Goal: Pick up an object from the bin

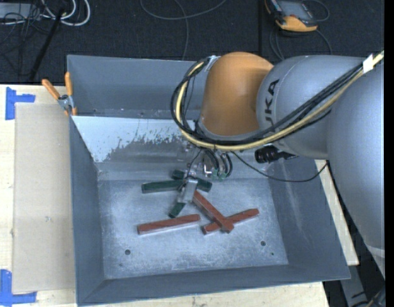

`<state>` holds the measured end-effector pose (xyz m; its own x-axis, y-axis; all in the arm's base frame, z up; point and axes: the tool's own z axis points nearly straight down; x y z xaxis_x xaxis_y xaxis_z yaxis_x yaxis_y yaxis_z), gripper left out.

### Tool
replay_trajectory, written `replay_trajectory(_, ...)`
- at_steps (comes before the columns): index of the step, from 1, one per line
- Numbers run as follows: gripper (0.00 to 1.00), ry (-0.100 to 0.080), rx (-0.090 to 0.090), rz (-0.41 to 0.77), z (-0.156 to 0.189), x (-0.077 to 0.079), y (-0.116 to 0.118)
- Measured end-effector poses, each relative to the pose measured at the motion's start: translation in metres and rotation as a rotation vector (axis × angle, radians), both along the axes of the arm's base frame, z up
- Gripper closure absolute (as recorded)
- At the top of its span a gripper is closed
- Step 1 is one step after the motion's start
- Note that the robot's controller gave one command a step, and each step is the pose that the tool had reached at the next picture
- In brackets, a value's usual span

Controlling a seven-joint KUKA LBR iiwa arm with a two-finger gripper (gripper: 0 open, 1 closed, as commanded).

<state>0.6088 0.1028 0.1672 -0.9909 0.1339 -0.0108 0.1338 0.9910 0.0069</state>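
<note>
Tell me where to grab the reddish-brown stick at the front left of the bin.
Take the reddish-brown stick near its middle, across its narrow width, coming straight down from above. It lies flat on the bin floor, and both long edges look free there; one end nears the crossed sticks.

grey metal bin [88, 171] contents: three flat reddish-brown bars: left bar [168, 224], middle bar [206, 204], right bar [245, 216]. at least two flat dark green bars: level green bar [158, 187], tilted green bar [179, 206].

Cables [68, 16] and an orange device [291, 16] lie on dark floor [184, 37]
</note>
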Motion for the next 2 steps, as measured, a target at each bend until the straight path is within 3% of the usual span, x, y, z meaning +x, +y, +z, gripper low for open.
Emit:
replay_trajectory(1, 0.00, 0.005, -0.002, -0.153, -0.0971, 0.0004, 0.0106)
replay_trajectory(2, 1.00, 0.006, -0.003, -0.148, -0.0947, 0.0007, 0.0111)
